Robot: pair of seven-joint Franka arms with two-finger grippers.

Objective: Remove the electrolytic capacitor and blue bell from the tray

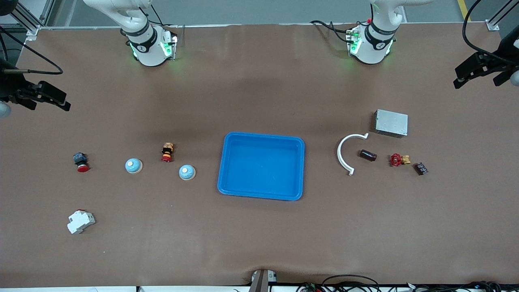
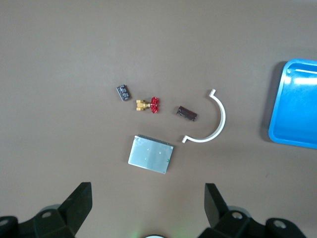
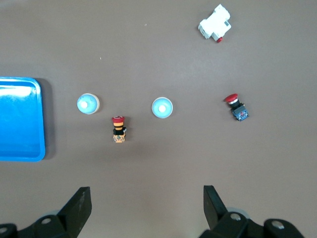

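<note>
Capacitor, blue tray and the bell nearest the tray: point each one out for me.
capacitor [image 1: 368,155], front view, middle of its dark brown body.
blue tray [image 1: 222,166], front view, its rim toward the right arm's end.
bell nearest the tray [image 1: 187,172], front view, top of its pale blue dome.

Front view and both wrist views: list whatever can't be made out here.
- Capacitor: too small in the front and left wrist views to read any marking.
- Small black part beside the red valve: too small to identify.
- Blue tray: cut off by the frame edge in both wrist views.
- Left gripper and right gripper: both open, only finger stubs show at the wrist views' edge.
- Two bells: look alike; which is meant cannot be told.
</note>
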